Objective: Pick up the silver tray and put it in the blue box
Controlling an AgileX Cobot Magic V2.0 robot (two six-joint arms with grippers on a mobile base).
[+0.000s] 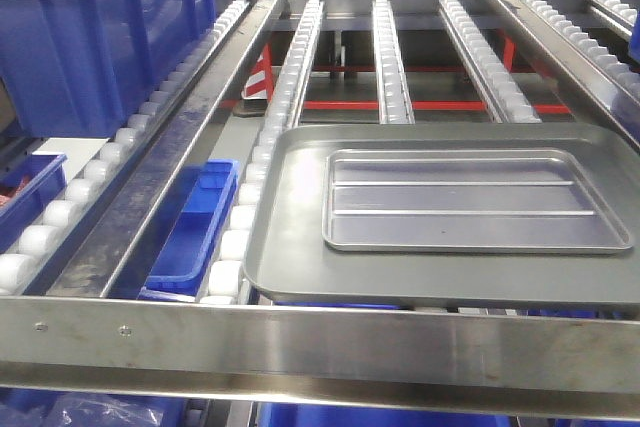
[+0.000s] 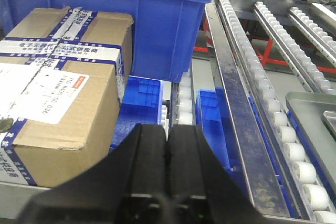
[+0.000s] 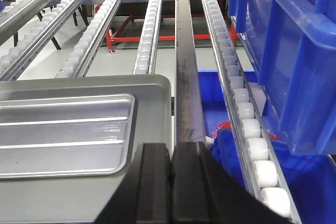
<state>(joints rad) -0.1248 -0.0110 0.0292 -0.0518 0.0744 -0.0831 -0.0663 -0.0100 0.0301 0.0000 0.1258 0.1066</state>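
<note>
The silver tray (image 1: 470, 202) lies flat inside a larger dark-grey tray (image 1: 290, 267) on the roller tracks; it is shiny, with two long ridges. The right wrist view shows the silver tray (image 3: 63, 135) just left of and ahead of my right gripper (image 3: 171, 148), which is shut on nothing above the grey tray's (image 3: 152, 124) right edge. The blue box (image 1: 100, 37) stands at the far left on the rollers. In the left wrist view the blue box (image 2: 157, 24) is ahead of my left gripper (image 2: 168, 129), which is shut and empty. Neither gripper shows in the front view.
A taped cardboard carton (image 2: 58, 93) stands left of the left gripper. Small blue bins (image 2: 139, 108) sit below the rollers. Steel rails (image 1: 180, 167) and roller tracks (image 1: 390, 57) run front to back. Another tall blue crate (image 3: 283, 51) rises right of the right gripper.
</note>
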